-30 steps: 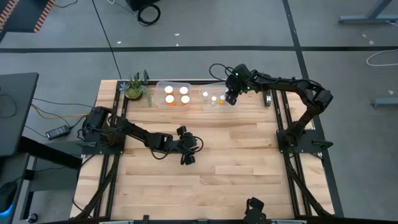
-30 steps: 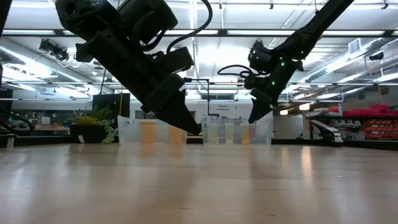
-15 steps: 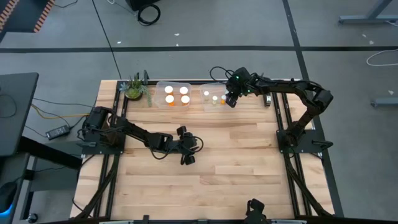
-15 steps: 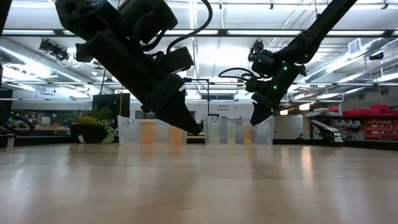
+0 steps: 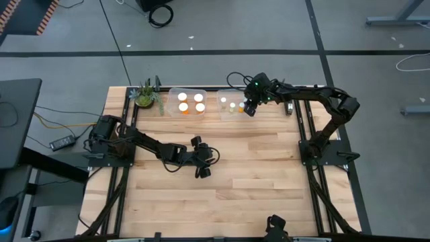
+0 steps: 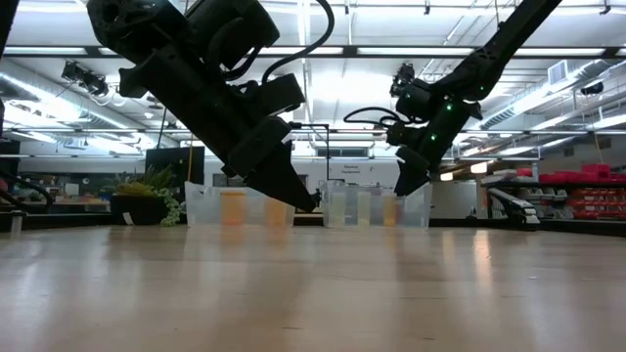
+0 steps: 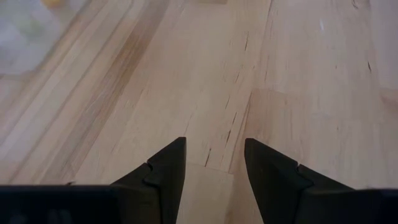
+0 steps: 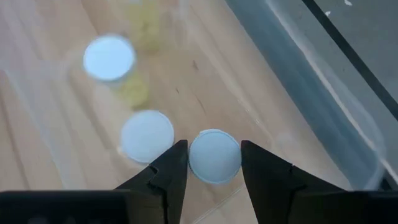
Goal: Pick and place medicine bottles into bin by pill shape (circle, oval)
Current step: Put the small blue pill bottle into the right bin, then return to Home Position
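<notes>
Nearest to us, our left gripper (image 5: 203, 165) is hovering low over the bare middle of the wooden counter (image 5: 255, 175), its fingers (image 7: 165, 171) spread apart and holding nothing. It has not shifted from a second ago.

Farther back, our right gripper (image 5: 248, 107) is reaching into the right-hand clear bin (image 5: 228, 99) at the far edge of the counter. Compared with a second ago we are sitting slightly lower and closer to the bin's contents; since half a second ago nothing is changing. In our right wrist view a small white-capped bottle (image 8: 214, 155) is sitting upright between the fingers (image 8: 168, 171), which are parted on either side of it; we cannot tell whether they are touching the cap. Two more small bottles (image 8: 147, 135) are standing just beside it in the same bin.

To the left, a second clear bin (image 5: 188, 102) is holding the four larger white-capped orange bottles (image 5: 191, 102), and a small potted plant (image 5: 146, 95) is standing at the far left corner.
</notes>
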Available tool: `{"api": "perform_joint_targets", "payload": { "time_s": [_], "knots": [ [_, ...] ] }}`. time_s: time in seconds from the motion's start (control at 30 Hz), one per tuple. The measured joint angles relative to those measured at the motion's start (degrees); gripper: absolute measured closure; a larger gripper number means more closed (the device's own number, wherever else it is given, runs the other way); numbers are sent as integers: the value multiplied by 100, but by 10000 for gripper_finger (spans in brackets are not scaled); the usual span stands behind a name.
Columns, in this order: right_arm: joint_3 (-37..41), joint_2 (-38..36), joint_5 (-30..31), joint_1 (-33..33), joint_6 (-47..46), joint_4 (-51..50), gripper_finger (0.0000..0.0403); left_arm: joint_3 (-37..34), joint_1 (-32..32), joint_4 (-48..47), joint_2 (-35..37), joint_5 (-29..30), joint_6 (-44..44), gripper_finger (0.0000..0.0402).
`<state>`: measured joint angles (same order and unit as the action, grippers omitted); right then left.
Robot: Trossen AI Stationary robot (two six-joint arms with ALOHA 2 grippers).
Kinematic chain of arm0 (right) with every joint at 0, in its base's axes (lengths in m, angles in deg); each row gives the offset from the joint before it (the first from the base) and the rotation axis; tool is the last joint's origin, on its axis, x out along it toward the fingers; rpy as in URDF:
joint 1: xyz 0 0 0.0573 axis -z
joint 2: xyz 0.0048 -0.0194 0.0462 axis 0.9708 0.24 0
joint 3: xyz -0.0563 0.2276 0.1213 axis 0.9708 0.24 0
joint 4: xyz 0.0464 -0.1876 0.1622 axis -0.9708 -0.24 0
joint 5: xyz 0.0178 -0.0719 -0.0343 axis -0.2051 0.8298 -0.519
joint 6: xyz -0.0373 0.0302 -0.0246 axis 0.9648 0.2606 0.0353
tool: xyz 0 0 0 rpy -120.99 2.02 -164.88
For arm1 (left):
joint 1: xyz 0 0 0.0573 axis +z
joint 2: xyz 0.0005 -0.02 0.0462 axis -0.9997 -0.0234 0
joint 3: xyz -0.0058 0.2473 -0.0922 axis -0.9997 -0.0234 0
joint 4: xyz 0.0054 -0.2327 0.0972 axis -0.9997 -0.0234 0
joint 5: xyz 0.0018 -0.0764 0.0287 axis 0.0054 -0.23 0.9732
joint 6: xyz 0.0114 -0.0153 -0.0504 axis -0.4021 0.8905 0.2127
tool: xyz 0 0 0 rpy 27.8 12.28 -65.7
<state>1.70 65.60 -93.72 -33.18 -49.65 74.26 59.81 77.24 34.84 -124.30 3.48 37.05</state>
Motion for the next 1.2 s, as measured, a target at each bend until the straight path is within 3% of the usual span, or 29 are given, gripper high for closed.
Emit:
{"api": "perform_joint_targets", "payload": {
  "time_s": [0.97,1.07,1.2],
  "knots": [
    [-671,-264,80,2,47,-627,237,0,-2,0,0,0,2,230],
    [-671,-617,-134,2,55,-683,237,0,0,0,0,2,2,230],
    [-666,-1229,-848,2,-42,-730,237,0,-2,0,0,0,2,230]
  ]
}}
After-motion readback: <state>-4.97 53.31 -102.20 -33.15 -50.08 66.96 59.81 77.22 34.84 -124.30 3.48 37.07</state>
